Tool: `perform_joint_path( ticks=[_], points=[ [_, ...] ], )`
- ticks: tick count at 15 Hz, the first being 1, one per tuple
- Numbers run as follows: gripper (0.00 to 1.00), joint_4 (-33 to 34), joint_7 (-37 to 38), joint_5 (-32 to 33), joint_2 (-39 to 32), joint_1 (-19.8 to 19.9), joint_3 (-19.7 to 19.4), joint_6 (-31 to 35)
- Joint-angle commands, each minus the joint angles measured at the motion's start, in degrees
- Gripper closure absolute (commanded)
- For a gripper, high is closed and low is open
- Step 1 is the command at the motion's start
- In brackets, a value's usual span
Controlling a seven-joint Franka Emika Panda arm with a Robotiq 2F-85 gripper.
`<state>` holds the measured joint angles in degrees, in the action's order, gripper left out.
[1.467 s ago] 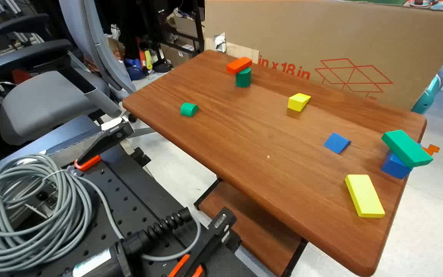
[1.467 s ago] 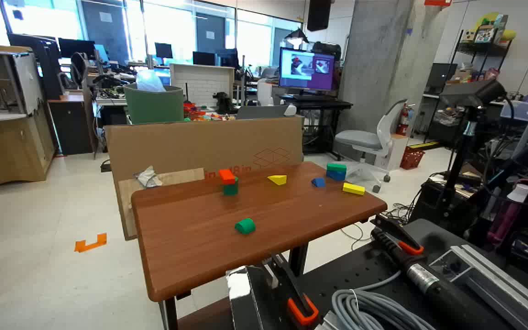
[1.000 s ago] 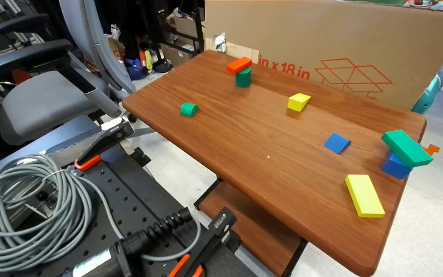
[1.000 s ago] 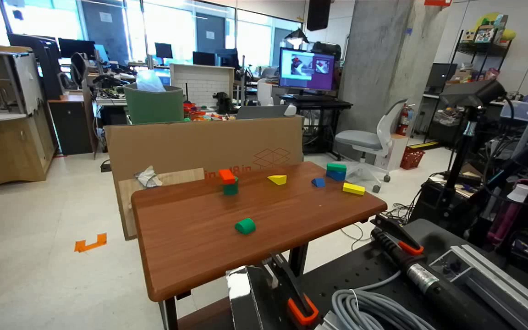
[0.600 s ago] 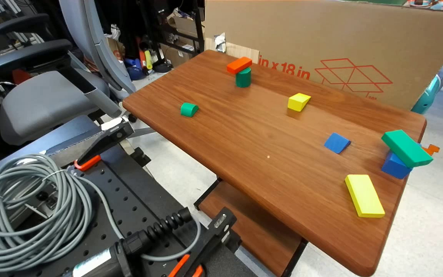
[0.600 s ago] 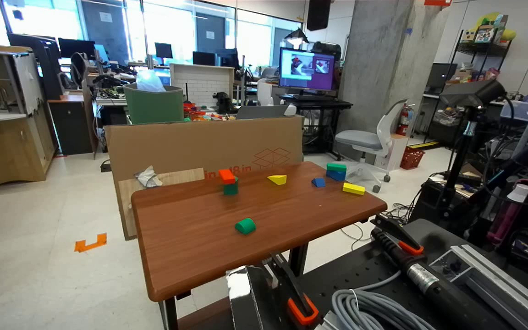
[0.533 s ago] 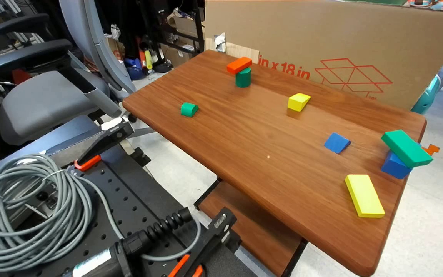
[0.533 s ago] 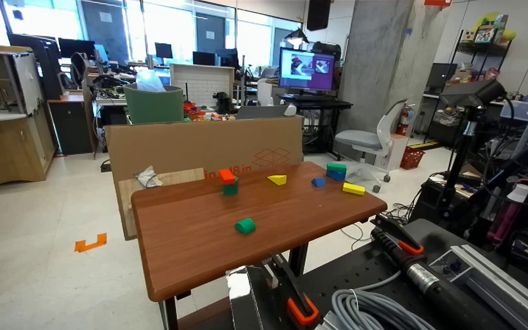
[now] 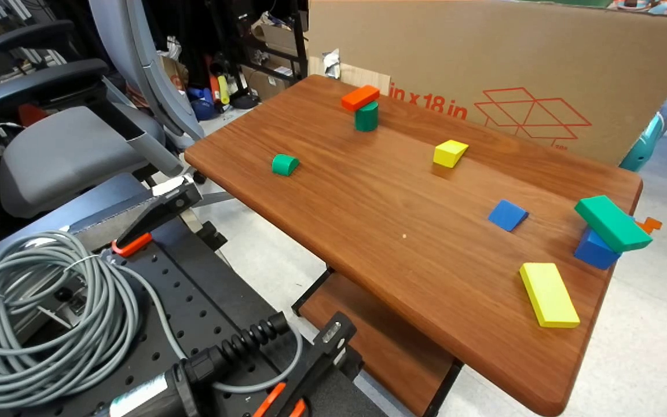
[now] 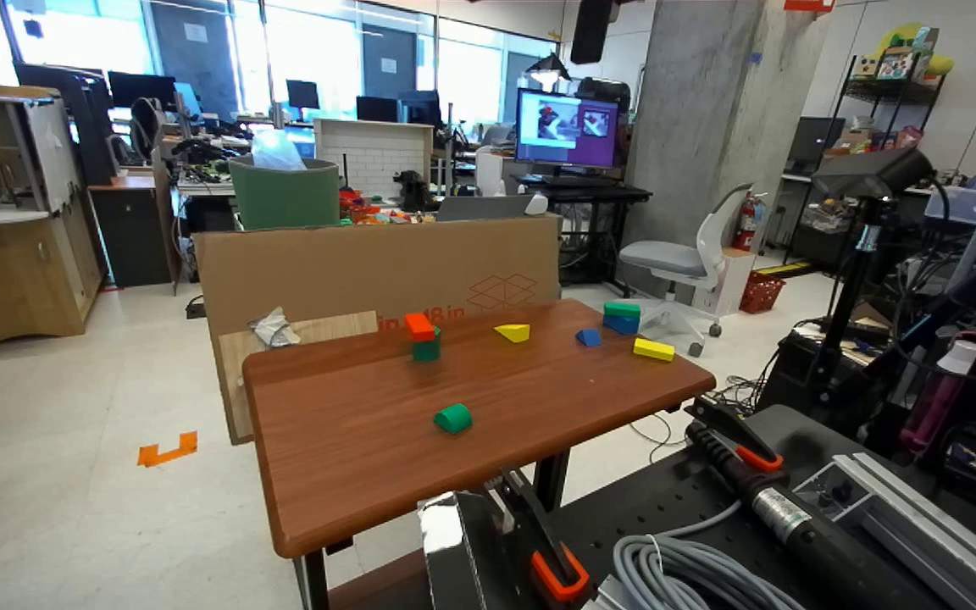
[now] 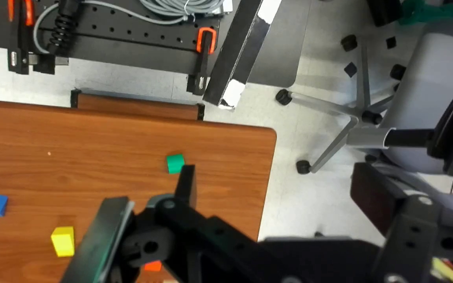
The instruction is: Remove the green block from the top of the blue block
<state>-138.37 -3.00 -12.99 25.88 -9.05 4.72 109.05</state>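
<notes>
The flat green block lies on top of the chunky blue block near the table's end, turned so that it overhangs. The same green block and blue block show in an exterior view. Both are out of view in the wrist view. My gripper is open and empty in the wrist view, its fingers wide apart. It is high up, with the table's far-end edge and the floor showing between its fingers, away from the stack. A dark shape at the top of an exterior view may be part of it.
On the table are a yellow bar beside the stack, a smaller blue block, a yellow wedge, a green half-round and an orange block on a dark green one. Cardboard stands behind.
The dark shape at the top of an exterior view hangs slightly lower now. The blocks have not moved.
</notes>
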Motion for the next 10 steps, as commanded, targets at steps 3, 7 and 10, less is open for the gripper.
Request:
perform_joint_path(
  ticks=[3,7,10],
  points=[
    [0.00,5.4,-7.2,1.1,-5.7,4.1,-5.2,8.8],
    [0.00,10.8,-12.0,2.8,-12.6,6.8,-8.5,13.4],
    [0.00,15.9,-17.7,3.6,-18.3,8.4,-10.8,12.7]
  ],
)
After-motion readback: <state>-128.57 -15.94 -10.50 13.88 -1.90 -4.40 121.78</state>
